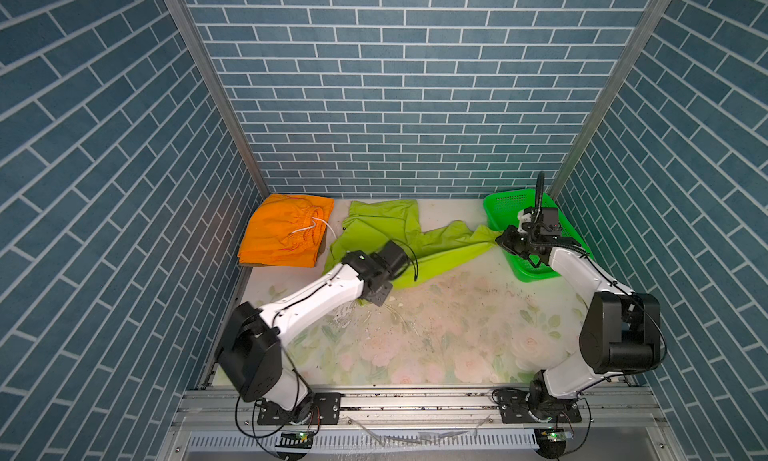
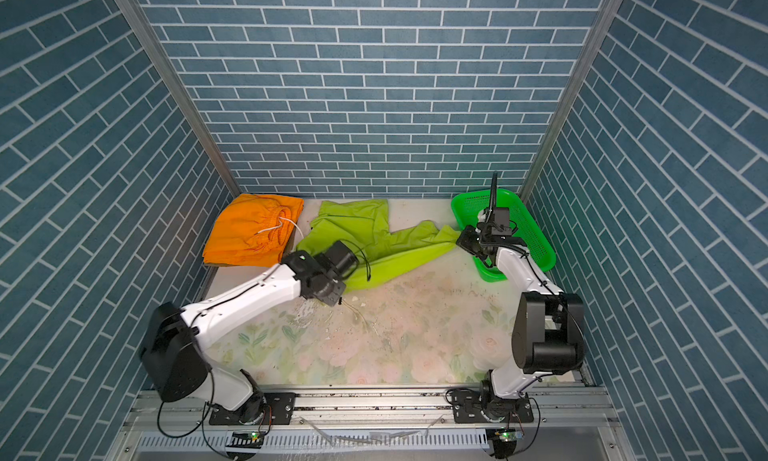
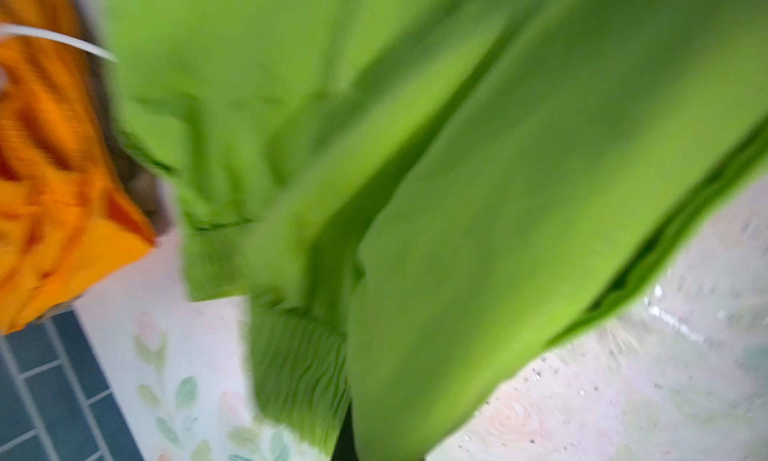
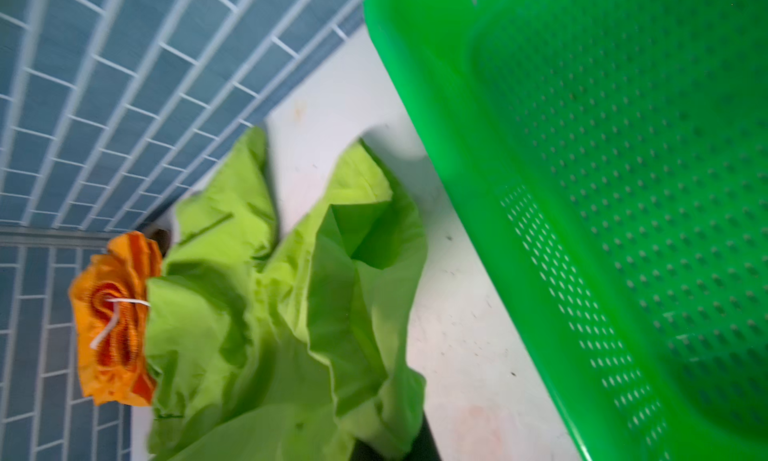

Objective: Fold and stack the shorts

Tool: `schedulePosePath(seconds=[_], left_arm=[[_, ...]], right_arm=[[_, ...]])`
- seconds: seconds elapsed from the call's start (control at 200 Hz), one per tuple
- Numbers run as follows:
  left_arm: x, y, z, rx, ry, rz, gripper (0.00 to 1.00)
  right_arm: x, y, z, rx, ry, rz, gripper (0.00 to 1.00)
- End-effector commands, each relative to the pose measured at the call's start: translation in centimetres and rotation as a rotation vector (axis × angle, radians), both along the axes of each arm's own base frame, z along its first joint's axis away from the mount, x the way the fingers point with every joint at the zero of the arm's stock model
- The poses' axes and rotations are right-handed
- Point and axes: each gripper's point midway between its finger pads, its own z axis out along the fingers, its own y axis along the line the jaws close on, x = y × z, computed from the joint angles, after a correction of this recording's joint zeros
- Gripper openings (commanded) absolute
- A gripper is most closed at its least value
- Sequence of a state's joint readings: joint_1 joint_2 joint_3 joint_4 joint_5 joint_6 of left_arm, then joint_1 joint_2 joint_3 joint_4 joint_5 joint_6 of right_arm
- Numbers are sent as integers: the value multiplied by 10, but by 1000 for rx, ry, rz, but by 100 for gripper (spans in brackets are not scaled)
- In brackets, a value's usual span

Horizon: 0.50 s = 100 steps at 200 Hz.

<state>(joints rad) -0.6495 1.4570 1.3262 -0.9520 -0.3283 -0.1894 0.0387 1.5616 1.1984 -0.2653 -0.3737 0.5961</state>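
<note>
Cloth in hand: lime green shorts (image 1: 386,226), pulled into a long taut fold between the two sets of fingers. The rest lies crumpled on the floral table (image 1: 457,334) beyond that fold.
Left gripper (image 1: 374,295): tilted down over the near end of the green fold, with its tips hidden under its own body in both top views.
Left fingers: together, pinching the lime green shorts. In the left wrist view the gathered waistband (image 3: 299,376) bunches right at a dark finger, though that view is smeared.
Right gripper (image 1: 503,241): at the far end of the fold, where the cloth narrows to a point.
Right fingers: closed on a corner of the lime green shorts (image 4: 249,334), and green cloth drapes over the dark tips.
Orange shorts (image 1: 286,230): folded flat with the white drawstring on top, past the left fingers on their outer side and well apart from the right ones. The lime cloth lies just beside them.
Tan shorts (image 1: 322,247): only a dull brown edge shows, under the orange shorts.
Basket (image 1: 503,207): green, perforated, just beside the right fingers on the side away from the left ones.
</note>
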Motion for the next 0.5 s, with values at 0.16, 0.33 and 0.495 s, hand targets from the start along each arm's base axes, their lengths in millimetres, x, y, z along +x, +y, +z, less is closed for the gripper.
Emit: schedulePosePath(seconds=[0.16,0.33,0.495], left_arm=[[60,101,150,72,-299,211,0],[69,112,252,74,-518,243,0],[23,114,347,-118,-752,200,0]], right_arm=[[29,-17,183,125,-401,-103,0],[-9,-24,296,112,-633,-99,0],[-82,-39,378,28,-824,-129,0]])
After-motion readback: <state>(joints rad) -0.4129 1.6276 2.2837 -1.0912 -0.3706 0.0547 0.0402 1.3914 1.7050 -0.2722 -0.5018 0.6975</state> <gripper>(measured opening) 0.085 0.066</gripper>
